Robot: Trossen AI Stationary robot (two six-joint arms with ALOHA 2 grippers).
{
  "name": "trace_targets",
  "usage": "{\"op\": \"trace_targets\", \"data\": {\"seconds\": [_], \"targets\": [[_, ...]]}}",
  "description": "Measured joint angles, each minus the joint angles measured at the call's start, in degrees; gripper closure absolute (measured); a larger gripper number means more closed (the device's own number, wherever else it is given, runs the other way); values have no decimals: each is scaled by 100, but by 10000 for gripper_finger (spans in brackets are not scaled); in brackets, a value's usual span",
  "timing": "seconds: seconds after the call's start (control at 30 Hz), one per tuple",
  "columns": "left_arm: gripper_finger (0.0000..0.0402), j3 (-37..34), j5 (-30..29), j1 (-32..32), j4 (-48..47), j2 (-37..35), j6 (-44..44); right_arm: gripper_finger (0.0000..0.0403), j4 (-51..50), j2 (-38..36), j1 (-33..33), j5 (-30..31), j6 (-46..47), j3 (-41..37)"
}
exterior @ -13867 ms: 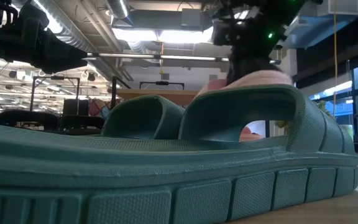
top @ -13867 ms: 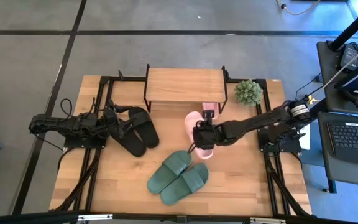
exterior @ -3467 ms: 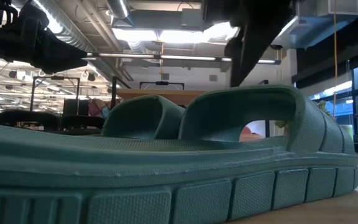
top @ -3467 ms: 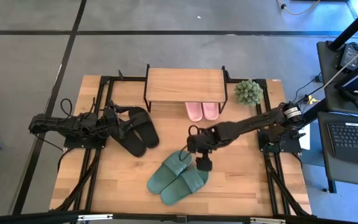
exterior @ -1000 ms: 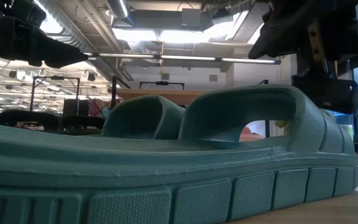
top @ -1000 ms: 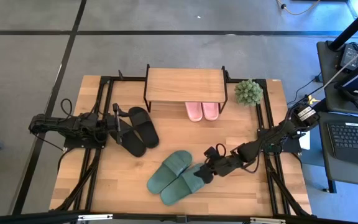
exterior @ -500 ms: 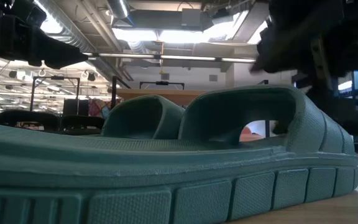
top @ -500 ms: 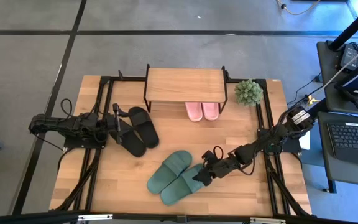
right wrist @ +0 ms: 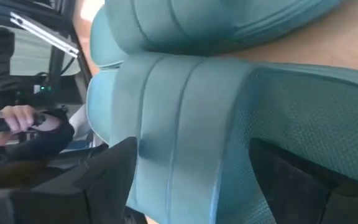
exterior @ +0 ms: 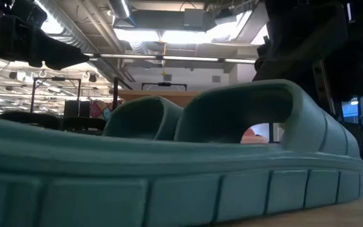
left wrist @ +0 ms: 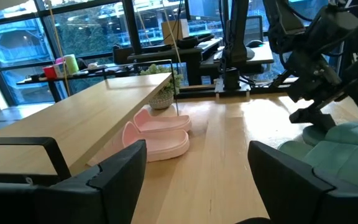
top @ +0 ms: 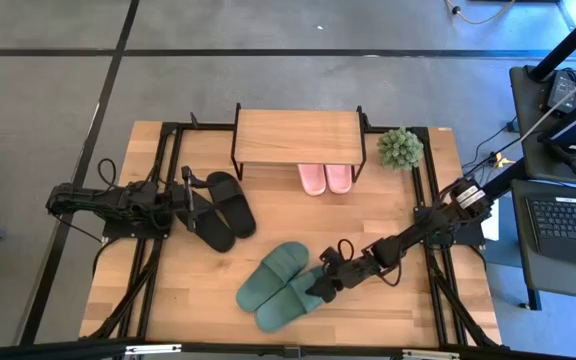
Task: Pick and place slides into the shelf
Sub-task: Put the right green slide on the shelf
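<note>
Two dark green slides (top: pixel 286 283) lie side by side on the table's near middle. My right gripper (top: pixel 318 287) is low at the right-hand one, open, with that slide's wide strap (right wrist: pixel 185 93) between its fingers. Two pink slides (top: pixel 326 178) stand under the shelf (top: pixel 296 135) on the tabletop. Two black slides (top: pixel 223 208) lie at the left. Beside them my left gripper (top: pixel 190 190) waits open, with nothing between its fingers (left wrist: pixel 126 168). My right gripper straddles the right-hand green slide's strap (right wrist: pixel 166 124), one open finger (right wrist: pixel 114 180) on each side. It comes in low from the table's right, slanting toward the near left. The slide's sole (exterior: pixel 169 183) rests on the table. Which finger touches the strap, I cannot tell.
A small potted plant (top: pixel 400 148) stands right of the shelf. Black frame rails (top: pixel 426 215) run along both sides of the table. Bare wood lies between the shelf and the green slides (top: pixel 288 215).
My right gripper has moved toward the table's left, onto the right-hand green slide's strap, and has opened. In the low view that slide has shifted and tipped a little.
</note>
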Motion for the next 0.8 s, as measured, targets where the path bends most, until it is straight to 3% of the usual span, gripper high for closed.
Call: {"op": "trace_targets", "data": {"seconds": [0.8], "targets": [[128, 0, -9, 0, 2, 0, 159, 92, 311, 75, -13, -67, -314, 0]]}}
